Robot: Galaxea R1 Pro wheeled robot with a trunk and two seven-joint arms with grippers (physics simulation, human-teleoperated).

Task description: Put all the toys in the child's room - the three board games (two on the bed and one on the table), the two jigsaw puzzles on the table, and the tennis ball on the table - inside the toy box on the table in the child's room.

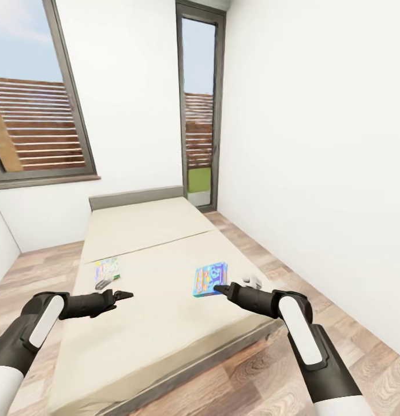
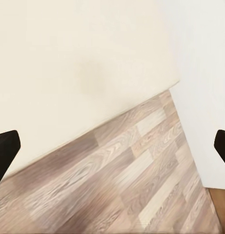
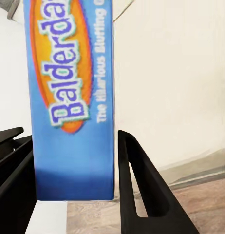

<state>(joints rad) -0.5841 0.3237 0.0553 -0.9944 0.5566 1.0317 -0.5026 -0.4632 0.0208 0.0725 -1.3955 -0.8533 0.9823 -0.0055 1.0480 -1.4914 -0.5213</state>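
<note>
Right wrist view: right gripper [image 3: 76, 187], jaws spread, grips the blue Balderdash box [image 3: 73, 97] off the bed [image 1: 165, 329]; left gripper [image 2: 112, 146] gapes wide.

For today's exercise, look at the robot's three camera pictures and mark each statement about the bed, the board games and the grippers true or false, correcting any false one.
1. Two board games lie on the bed. False: only the left board game; the blue board game is held off the bed.
2. The right gripper is at the blue board game. True; its fingers grip the box's edge.
3. The left gripper is shut on a box. False: it is open and holds nothing.
4. The floor is carpeted. False: wood planks.
5. The blue board game reads "Monopoly". False: "Balderdash" lettering, partly cut off.
</note>
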